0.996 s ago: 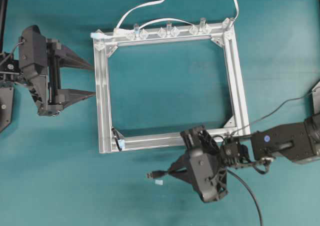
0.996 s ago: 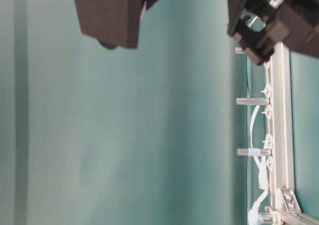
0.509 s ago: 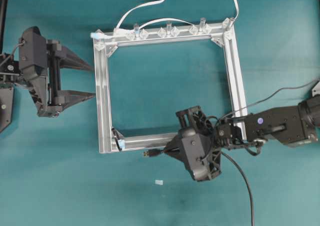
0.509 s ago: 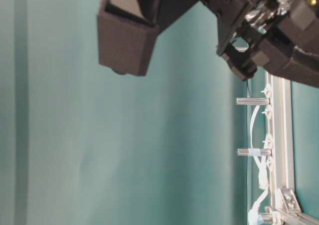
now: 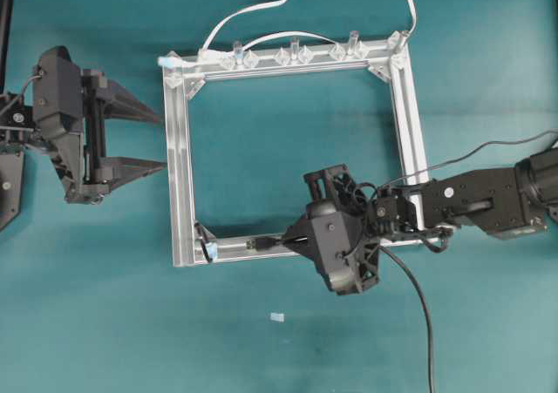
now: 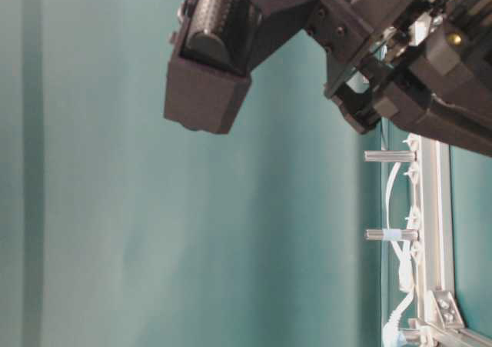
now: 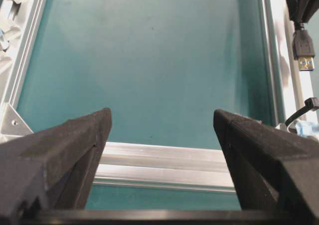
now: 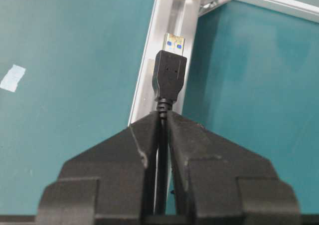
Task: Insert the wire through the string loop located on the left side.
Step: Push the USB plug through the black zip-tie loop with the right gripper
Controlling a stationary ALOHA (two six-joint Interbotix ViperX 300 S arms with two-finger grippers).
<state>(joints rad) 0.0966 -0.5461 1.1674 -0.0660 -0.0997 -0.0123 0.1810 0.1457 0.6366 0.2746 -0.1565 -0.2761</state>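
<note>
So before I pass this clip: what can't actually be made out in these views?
- String loop, overhead: too small to show its opening. Left wrist view: cut off at the right edge.
- Wire plug tip: no view settles how far it is from the loop; the right wrist view's top edge crops the frame corner.
- Table-level view: the right gripper fills the top; plug and loop hidden.
- Left gripper: open, holding nothing.

Silver square aluminium frame (image 5: 179,175) on teal tabletop (image 5: 288,341). Clear plastic clips (image 5: 292,55) + white cable (image 5: 248,11) at frame's top rail. Small pale tape scrap (image 5: 277,317) below frame.
</note>
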